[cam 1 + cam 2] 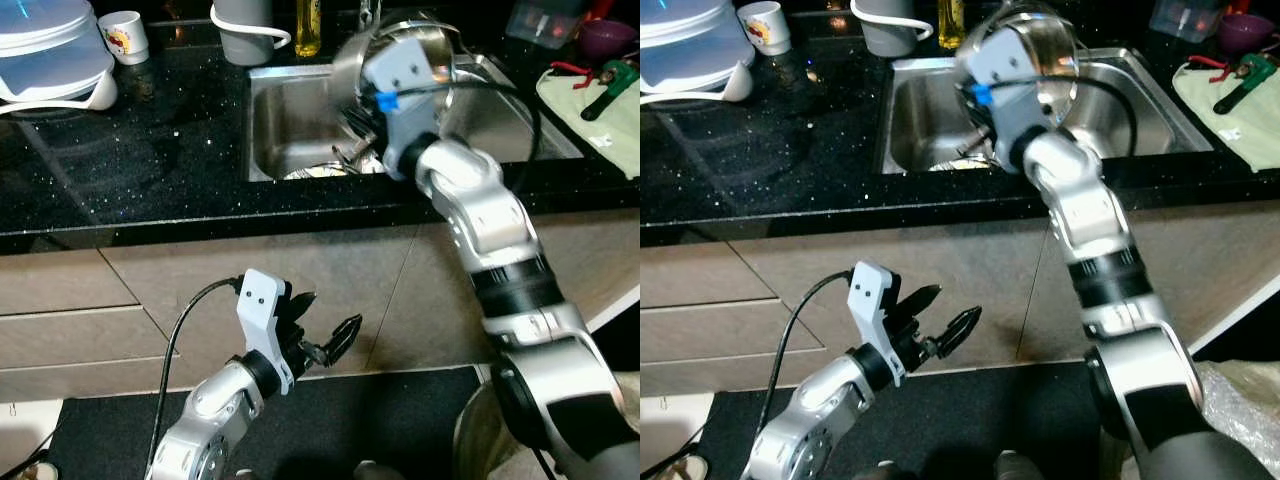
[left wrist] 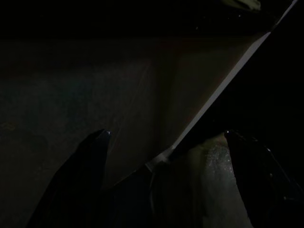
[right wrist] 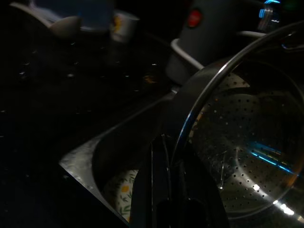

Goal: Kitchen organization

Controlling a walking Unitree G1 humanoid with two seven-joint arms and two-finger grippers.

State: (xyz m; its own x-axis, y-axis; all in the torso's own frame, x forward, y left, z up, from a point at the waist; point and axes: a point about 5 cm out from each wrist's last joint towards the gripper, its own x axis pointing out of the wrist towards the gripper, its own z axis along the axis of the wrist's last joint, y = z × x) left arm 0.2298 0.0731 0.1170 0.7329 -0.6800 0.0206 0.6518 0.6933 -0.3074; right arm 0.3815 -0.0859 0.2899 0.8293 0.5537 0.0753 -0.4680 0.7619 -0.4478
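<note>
You are in the lifting step: the right claw [image 3: 164, 190] has its two black fingers pinched on the rim of a perforated steel colander [image 3: 247, 156], which tilts up on edge over the sink [image 1: 285, 120]. From the head views the colander [image 1: 1035, 40] sits above and just behind the wrist housing, its bowl facing back toward the wall, and it looks to be clear of the sink floor rather than resting on it, though the arm hides its lower edge.

The right wrist view shows the rim passing between the fingers, with the holed inner wall on one side and the sink's corner on the other. A flower-patterned plate [image 3: 124, 194] lies in the sink below the claw, near the fingers but apart from them.

Your next move, by my reading, is to carry the colander out of the sink and set it down on the black speckled surface [image 1: 150, 150]. A rim pinch on a wide, light bowl may let it swing, so keep the wrist steady and move slowly past the sink edge. Mind the grey jug [image 1: 245, 30] and the bottle [image 1: 308, 28] standing just behind the sink, and the small printed cup [image 1: 125, 35] farther to the left.

The left claw [image 1: 325, 340] hangs low in front of the cabinet fronts [image 1: 80, 290] with its fingers spread and nothing between them.
</note>
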